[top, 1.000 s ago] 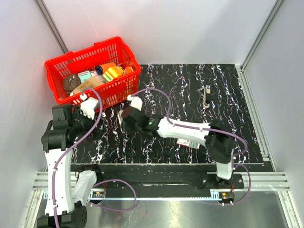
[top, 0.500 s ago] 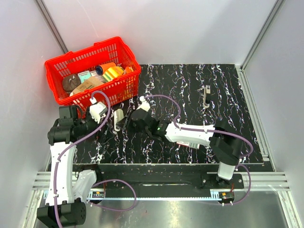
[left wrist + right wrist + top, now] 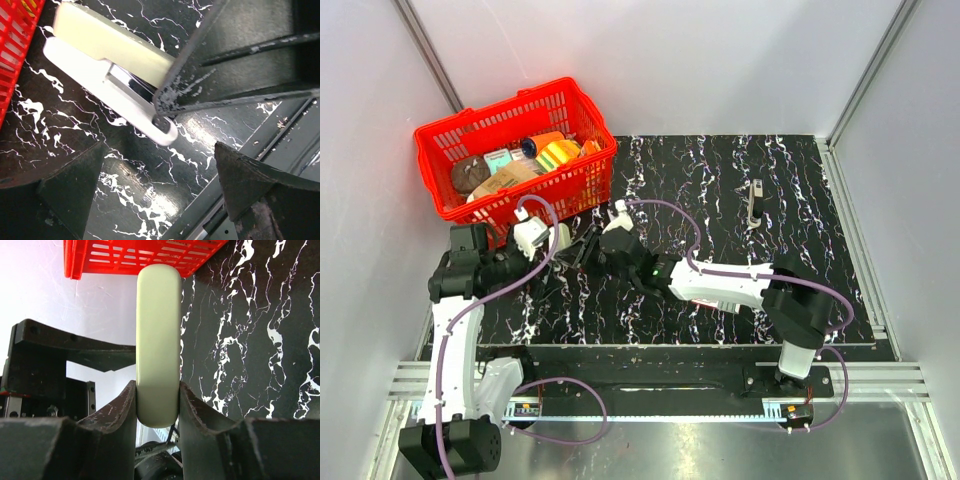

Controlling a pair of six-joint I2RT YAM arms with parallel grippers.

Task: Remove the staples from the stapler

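Stapler, right wrist view: the right gripper pinches its cream body, long axis toward 12 o'clock.

Left wrist view: the left gripper is spread, with the stapler lying toward 11 o'clock and its near end entering the gap.

Top view: the stapler sits over the counter, at 5 o'clock from the red basket.

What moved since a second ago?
The left gripper swung right, toward the stapler, and now faces its end with jaws open. The right gripper shifted slightly right, its jaws clamped on the stapler. The basket and the small grey item at the far right stayed put.
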